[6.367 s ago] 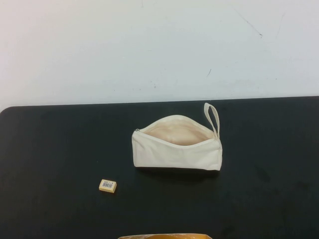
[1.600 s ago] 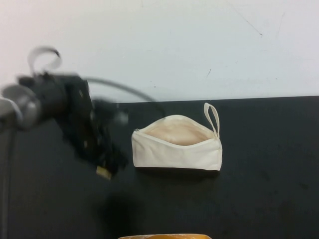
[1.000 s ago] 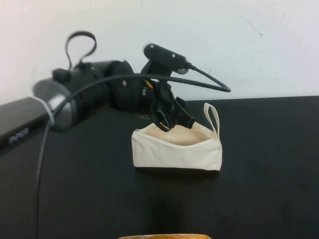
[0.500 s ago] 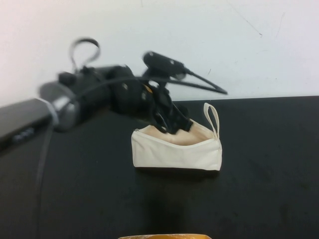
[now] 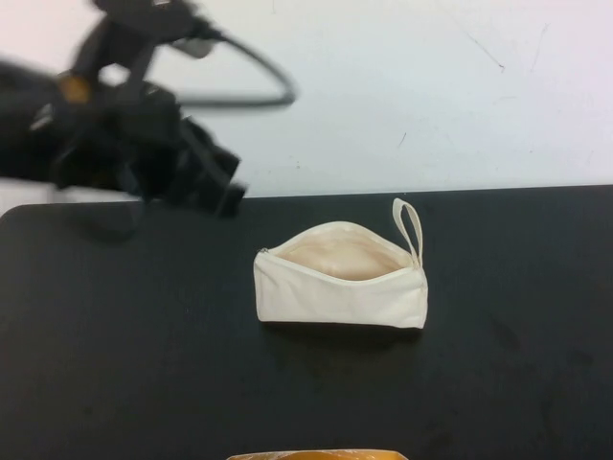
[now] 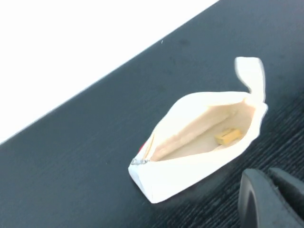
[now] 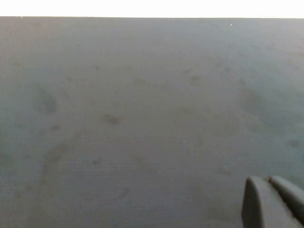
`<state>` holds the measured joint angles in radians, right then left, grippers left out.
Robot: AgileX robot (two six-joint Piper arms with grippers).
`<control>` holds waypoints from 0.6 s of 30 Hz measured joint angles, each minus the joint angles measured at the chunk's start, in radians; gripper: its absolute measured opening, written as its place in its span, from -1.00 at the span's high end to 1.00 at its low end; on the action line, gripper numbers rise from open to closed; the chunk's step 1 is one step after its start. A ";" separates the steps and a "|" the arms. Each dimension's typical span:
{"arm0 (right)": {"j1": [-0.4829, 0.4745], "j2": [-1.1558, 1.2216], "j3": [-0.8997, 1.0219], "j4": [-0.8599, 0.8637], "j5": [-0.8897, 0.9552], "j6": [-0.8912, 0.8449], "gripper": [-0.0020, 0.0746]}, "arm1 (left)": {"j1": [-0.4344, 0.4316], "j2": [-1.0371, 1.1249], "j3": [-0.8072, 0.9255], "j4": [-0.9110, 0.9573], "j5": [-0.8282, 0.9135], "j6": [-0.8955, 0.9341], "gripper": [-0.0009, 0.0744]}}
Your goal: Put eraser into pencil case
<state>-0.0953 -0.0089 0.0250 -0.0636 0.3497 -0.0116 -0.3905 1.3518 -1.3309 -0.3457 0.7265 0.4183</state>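
Observation:
The cream-white pencil case lies open in the middle of the black table, its loop strap at the far right end. In the left wrist view the pencil case shows its beige lining, and the small cream-yellow eraser lies inside it. The eraser is hidden in the high view. My left gripper is raised up and to the left of the pouch, blurred; in its wrist view the fingers are together and hold nothing. My right gripper is shut over bare table and is out of the high view.
The black table ends at a white wall at the back. An orange-brown object pokes in at the front edge. The left arm's cable loops above the table's far left.
The left arm carried the eraser from the front left to the pouch mouth, left it inside, and has now pulled up and away to the left.

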 joint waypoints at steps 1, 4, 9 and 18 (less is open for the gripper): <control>0.000 0.000 0.000 0.000 0.000 0.000 0.95 | 0.000 -0.050 0.041 0.000 -0.016 0.001 0.97; 0.000 0.000 0.000 0.000 0.000 0.000 0.95 | 0.000 -0.189 0.162 -0.004 -0.095 0.002 0.97; 0.000 0.000 0.000 0.000 0.000 0.000 0.95 | 0.000 -0.342 0.345 -0.010 -0.159 -0.041 0.97; 0.000 0.000 0.000 0.000 0.000 0.000 0.95 | 0.005 -0.462 0.461 0.050 -0.040 -0.085 0.97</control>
<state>-0.0953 -0.0089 0.0250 -0.0636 0.3497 -0.0116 -0.3851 0.8895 -0.8702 -0.2960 0.6862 0.3332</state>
